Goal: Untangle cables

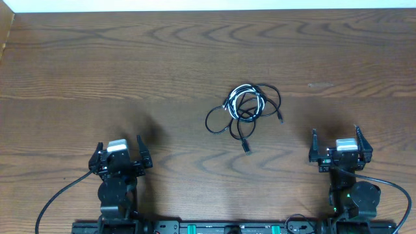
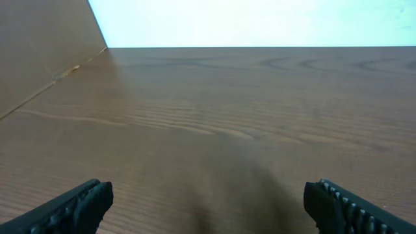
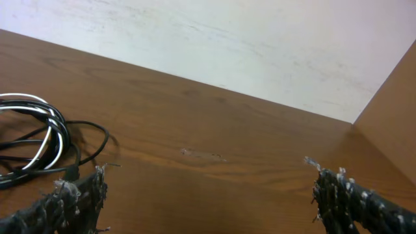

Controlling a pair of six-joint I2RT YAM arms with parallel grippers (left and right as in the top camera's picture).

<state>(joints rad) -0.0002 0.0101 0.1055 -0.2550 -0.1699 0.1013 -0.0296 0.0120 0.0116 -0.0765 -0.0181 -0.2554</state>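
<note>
The cables (image 1: 244, 107) lie in one tangled bundle at the table's middle: black cords looped around a white cord, with a black plug end trailing toward the front. Part of the bundle (image 3: 39, 140) shows at the left edge of the right wrist view. My left gripper (image 1: 119, 151) is open and empty at the front left, far from the bundle. My right gripper (image 1: 335, 142) is open and empty at the front right, to the right of the bundle. The left wrist view shows its open fingers (image 2: 208, 201) over bare wood, with no cable in sight.
The wooden table (image 1: 130, 65) has a raised brown side wall at the left (image 2: 39, 52) and at the right (image 3: 396, 117). A pale wall (image 3: 227, 45) runs behind the far edge. Thick black arm wires (image 1: 58, 198) trail at the front.
</note>
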